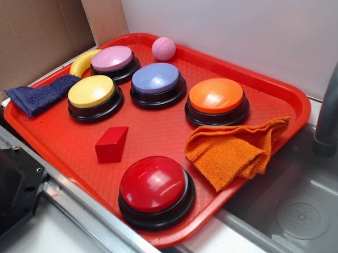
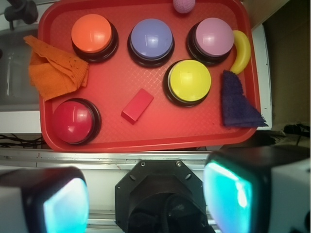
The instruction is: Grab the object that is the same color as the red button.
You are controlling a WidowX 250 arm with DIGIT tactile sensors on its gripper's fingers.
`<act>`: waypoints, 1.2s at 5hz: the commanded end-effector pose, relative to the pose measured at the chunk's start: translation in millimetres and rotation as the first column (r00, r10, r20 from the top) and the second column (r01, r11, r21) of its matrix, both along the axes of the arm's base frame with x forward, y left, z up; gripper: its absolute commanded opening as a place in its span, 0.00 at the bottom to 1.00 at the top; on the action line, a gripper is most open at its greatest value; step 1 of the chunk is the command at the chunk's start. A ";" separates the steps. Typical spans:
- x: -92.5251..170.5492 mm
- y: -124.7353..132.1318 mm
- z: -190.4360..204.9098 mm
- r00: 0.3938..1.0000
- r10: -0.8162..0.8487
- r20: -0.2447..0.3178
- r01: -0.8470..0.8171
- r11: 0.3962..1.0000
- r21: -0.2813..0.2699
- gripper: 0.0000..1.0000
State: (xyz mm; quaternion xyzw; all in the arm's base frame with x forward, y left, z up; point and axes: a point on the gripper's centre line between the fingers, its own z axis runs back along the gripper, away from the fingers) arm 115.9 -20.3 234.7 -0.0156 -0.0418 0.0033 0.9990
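**Red block lies free on the tray, fingers spread wide above the near edge**

In the exterior view, going left to right: a dark blue cloth [image 1: 39, 93] drapes over the left rim of the red tray [image 1: 270, 85], which sits on the worktop beside a sink [image 1: 299, 214]. Next come a yellow banana [image 1: 82, 61] at the tray's far-left corner, a pink button [image 1: 112, 59] and a yellow button [image 1: 92, 92]. The small red block [image 1: 111, 143] lies flat on the tray floor, just in front of the yellow button and apart from it, touching nothing else. Right of it, at the tray's near edge, stands the big red button [image 1: 154, 185]. A blue button [image 1: 155, 79] and a pink ball [image 1: 164, 48] sit farther back, then an orange button [image 1: 216, 97] and a crumpled orange cloth [image 1: 235, 151] hanging over the right rim.

In the wrist view, the fingers [image 2: 146, 201] stand open and empty, well short of the red block [image 2: 137, 106], outside the tray's near edge.
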 end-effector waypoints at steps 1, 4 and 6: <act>0.0 0.0 0.0 1.000 0.000 0.000 0.000 1.000 0.000 1.00; 33.2 2.2 -84.1 0.917 0.398 0.026 -0.395 0.915 -0.086 1.00; 50.2 -5.9 -154.7 0.835 0.550 0.008 -0.549 0.834 -0.047 1.00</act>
